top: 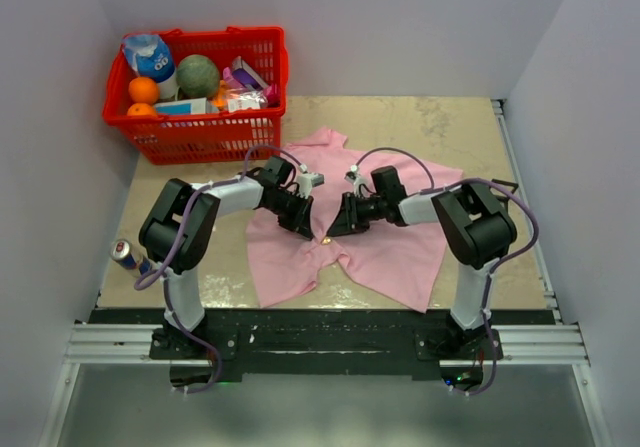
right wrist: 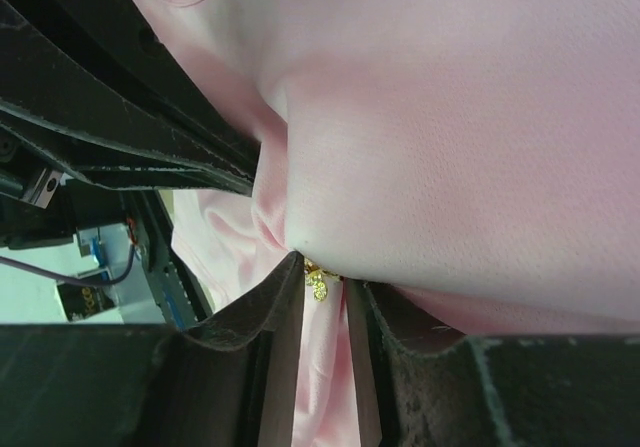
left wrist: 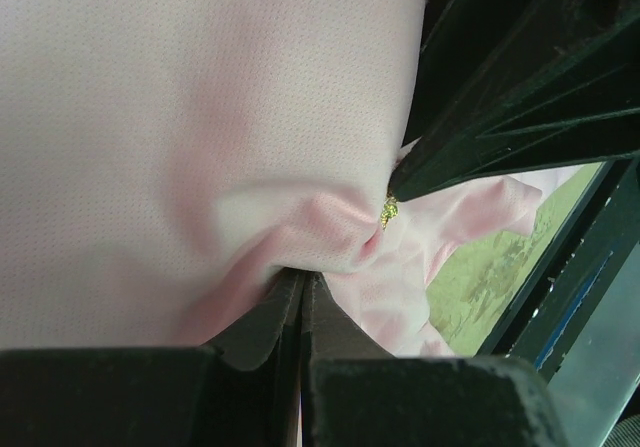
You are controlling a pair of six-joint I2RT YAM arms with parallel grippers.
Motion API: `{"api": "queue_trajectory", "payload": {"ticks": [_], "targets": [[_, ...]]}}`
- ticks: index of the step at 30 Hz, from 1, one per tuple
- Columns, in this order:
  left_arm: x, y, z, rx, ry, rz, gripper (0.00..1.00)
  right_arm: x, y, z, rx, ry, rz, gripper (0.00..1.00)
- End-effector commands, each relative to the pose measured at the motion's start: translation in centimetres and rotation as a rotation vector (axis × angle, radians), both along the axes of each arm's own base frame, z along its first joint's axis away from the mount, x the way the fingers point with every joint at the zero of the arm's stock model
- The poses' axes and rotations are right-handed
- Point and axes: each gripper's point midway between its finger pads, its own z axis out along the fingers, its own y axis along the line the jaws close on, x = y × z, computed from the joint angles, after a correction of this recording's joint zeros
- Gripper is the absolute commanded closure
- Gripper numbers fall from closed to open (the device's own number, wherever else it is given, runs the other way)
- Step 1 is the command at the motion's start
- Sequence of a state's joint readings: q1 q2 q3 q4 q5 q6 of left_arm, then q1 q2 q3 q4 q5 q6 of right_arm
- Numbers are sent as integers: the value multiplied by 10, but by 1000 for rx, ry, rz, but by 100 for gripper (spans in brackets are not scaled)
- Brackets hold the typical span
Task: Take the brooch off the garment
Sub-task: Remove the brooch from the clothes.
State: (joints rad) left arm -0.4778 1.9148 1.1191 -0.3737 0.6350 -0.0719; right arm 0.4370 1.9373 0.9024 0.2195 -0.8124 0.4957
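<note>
Top view: we see the shirt (top: pixel 385 252) spread flat on the table (top: pixel 450 127), with both arms reaching in over its middle. The left gripper (top: pixel 306 230) comes in from 9 o'clock and the right gripper (top: pixel 332 230) from 3 o'clock, their tips nearly meeting. The brooch (top: pixel 325 239) shows as a tiny gold speck on the shirt, at 6 o'clock just under that meeting point.

Left wrist view: the left gripper (left wrist: pixel 301 279) has its jaws pressed together on a raised fold of shirt (left wrist: pixel 180 117), and the cloth puckers into the pinch. The brooch (left wrist: pixel 389 210) sits at 2 o'clock from that pinch, just beside it. The tip of the right gripper touches the brooch from the upper right.

Right wrist view: the right gripper (right wrist: pixel 322 289) shows a narrow gap between its fingers (right wrist: pixel 270 367). The brooch (right wrist: pixel 316 282) sits in the mouth of that gap, against the 9 o'clock finger and still on the shirt (right wrist: pixel 470 117). We cannot tell whether it is actually clamped.

Elsewhere on the table, a red basket (top: pixel 200 139) of groceries sits at 11 o'clock and a can (top: pixel 127 255) lies at 8 o'clock. Both are well apart from the shirt's middle.
</note>
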Motion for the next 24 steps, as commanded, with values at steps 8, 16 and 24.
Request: {"api": "queue_trajectory", "payload": {"ticks": [8,16,24], "targets": [[5,12,-11,73,-15,16,96,-1,-2,6,-19,-25,53,84],[9,14,6,73,-70,-4,99,26,-26,24,-224,-238,53,100],[13,13,47,27,-199,-58,99,29,-18,47,-179,-264,86,100]]}}
